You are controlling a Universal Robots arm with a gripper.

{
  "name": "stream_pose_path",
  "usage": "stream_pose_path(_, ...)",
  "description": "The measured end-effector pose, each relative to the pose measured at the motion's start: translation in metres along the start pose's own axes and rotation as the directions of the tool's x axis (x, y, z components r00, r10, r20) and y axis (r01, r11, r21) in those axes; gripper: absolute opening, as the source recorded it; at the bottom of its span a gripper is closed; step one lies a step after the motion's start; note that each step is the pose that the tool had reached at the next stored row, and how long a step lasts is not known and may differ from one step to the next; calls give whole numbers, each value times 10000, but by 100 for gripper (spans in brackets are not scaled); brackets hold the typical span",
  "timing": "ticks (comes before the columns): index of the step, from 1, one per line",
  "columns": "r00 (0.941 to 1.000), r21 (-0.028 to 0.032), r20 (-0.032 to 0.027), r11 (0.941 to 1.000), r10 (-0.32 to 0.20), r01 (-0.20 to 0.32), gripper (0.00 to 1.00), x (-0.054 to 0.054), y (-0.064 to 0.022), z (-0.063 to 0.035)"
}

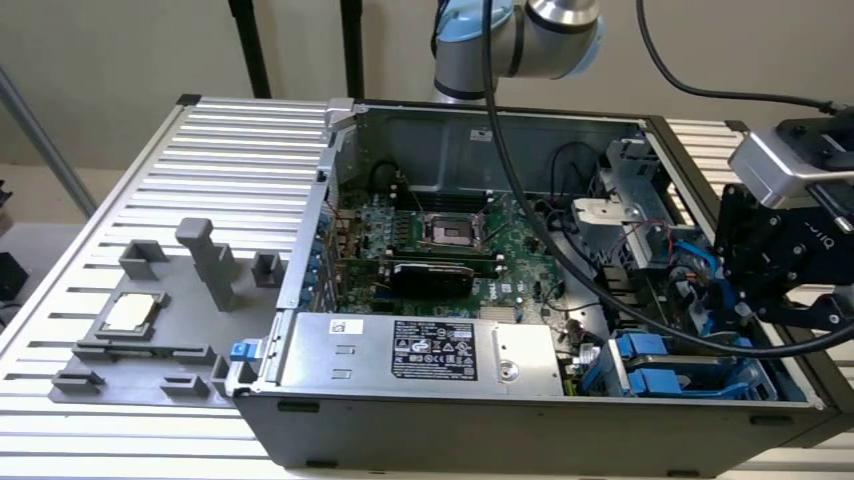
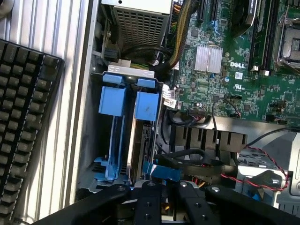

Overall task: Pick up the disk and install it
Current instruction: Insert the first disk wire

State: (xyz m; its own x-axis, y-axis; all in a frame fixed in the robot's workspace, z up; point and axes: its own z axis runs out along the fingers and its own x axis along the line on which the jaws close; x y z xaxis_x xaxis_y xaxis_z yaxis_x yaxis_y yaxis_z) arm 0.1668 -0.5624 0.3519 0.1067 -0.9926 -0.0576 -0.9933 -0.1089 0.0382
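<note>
Site: open computer case (image 1: 534, 420) on a slatted metal table (image 1: 227, 140); keyboard (image 2: 23, 117) outside the case wall.
Disk: (image 2: 142, 140) stands on edge in the drive bay, in the slot nearer the motherboard (image 2: 234, 70). Grey metal flank shows under a blue front.
Neighbour: a second blue carrier (image 2: 112, 101) just beside it, on the case-wall side. Not the one in hand.
Gripper: (image 1: 781, 300) low over the bay corner, at the exterior view's right, close above the disk's end.
Jaws: mostly shut, a small gap between them; cannot tell whether they hold anything.
Step, my reading: work at the bay itself. Disk looks slotted, so likely seating it; a grab on it can't be ruled out.
Next move calls for: travel straight along the slot, no tilt against the neighbour, and clearance from the black cables (image 2: 187, 154) near the disk's end.
Loose blue tab: (image 2: 161, 171) sits right at the gripper; whose it is, unclear.
Hidden: the disk's label, its far end, and any contact between gripper and disk.
Elsewhere: small silver chip (image 1: 130, 312) on a grey fixture (image 1: 200, 260), well apart from the gripper.
</note>
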Motion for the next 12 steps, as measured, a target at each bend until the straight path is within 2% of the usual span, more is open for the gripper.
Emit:
stream_pose_path(3,10000,-35,-13,10000,-83,83,21,-34,0,4)
stream_pose_path(5,9999,-72,-17,9999,-138,138,33,-46,8,6)
stream_pose_path(8,9997,-88,-21,9997,-250,250,39,-51,55,8)
stream_pose_path(9,9996,-90,-22,9996,-285,284,45,-53,76,9)
stream_pose_path(12,9995,-92,-21,9994,-330,330,45,-49,139,10)
